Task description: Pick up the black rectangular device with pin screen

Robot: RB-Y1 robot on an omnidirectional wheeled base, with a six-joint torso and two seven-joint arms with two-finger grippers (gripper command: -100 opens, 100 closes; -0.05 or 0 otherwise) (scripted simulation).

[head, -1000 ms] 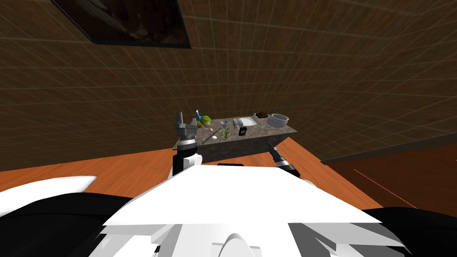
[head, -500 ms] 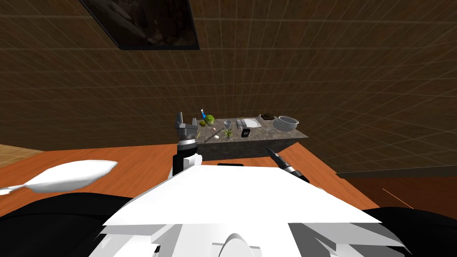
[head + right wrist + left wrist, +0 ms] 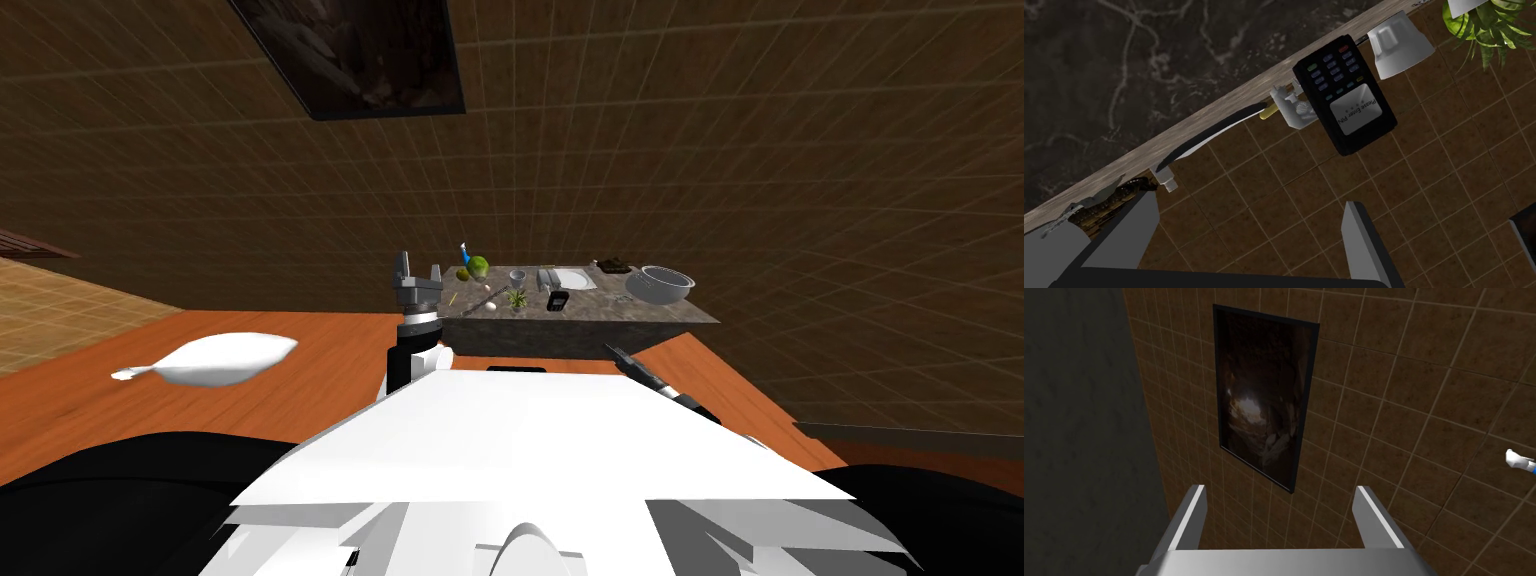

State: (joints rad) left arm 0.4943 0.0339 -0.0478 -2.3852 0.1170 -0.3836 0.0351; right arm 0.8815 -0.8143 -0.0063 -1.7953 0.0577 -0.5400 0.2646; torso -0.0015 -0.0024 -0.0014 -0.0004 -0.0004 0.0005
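The black device (image 3: 557, 301) with a keypad and a pale screen lies near the front edge of a dark marble counter (image 3: 600, 318) ahead of me. In the right wrist view the black device (image 3: 1344, 102) is some way beyond my right gripper (image 3: 1250, 202), which is open with nothing between its fingers. My right gripper (image 3: 609, 349) hangs low in front of the counter's front face. My left gripper (image 3: 420, 270) is raised by the counter's left end, and the left gripper (image 3: 1280, 488) is open and holds nothing.
On the counter stand a grey bowl (image 3: 660, 284), a green ball (image 3: 479, 266), a small plant (image 3: 517, 298), a cup (image 3: 517, 276) and a white basin (image 3: 572, 279). A white shape (image 3: 225, 358) lies on the orange floor to the left. Brown tiled walls stand behind.
My view has swung, so the counter sits further right and the white shape on the floor has come into fuller view. My left arm holds its pose, but my right arm has moved.
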